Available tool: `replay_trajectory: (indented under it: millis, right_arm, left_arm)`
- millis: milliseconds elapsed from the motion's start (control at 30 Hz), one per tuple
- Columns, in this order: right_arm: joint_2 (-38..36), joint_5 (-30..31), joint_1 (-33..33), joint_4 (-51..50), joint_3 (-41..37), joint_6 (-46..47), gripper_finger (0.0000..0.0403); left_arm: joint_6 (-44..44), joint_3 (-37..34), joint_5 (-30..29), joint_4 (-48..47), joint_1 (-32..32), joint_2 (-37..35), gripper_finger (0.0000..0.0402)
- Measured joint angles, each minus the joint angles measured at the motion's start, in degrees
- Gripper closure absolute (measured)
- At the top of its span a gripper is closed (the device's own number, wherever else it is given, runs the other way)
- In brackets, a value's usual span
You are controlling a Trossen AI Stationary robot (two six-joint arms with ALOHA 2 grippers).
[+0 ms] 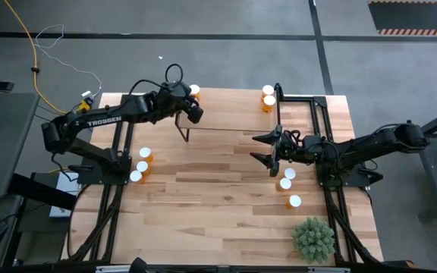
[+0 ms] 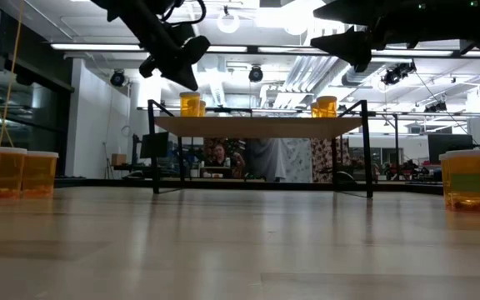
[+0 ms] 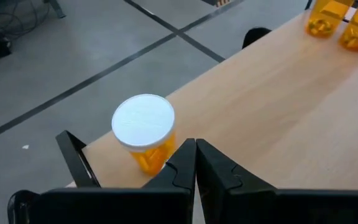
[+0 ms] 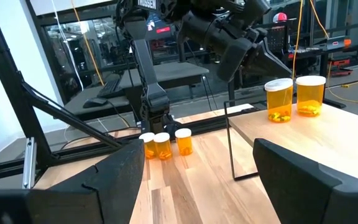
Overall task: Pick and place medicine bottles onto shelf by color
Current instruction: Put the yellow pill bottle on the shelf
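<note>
The shelf (image 1: 230,114) stands at the table's far middle on thin black legs. Two orange medicine bottles with white caps stand at its far left corner. Two more (image 1: 268,97) stand at its far right corner. My left gripper (image 3: 196,155) is shut and empty. It hovers over the shelf's left end, just on the near side of the farther bottle there and above its cap (image 2: 190,104). My right gripper (image 1: 268,149) is open and empty. It is held level above the table by the shelf's near right corner.
Three bottles (image 1: 141,165) stand on the table left of the shelf, and three more (image 1: 289,184) stand at the right. A green spiky plant (image 1: 313,237) sits at the near right corner. The table's near middle (image 1: 211,197) is bare wood.
</note>
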Motion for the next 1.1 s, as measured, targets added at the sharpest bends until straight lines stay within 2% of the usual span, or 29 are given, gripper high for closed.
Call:
replay_trajectory:
  millis: [433,1100]
  right_arm:
    - [0.0,0.0,0.0,0.2,0.0,-0.1,0.0111]
    - [0.0,0.0,0.0,0.4,0.0,0.0,0.0111]
  left_arm:
    - [0.2,0.0,-1.9,4.5,0.0,4.5,0.0401]
    - [0.2,-0.1,-3.3,1.5,-0.4,-2.6,0.0401]
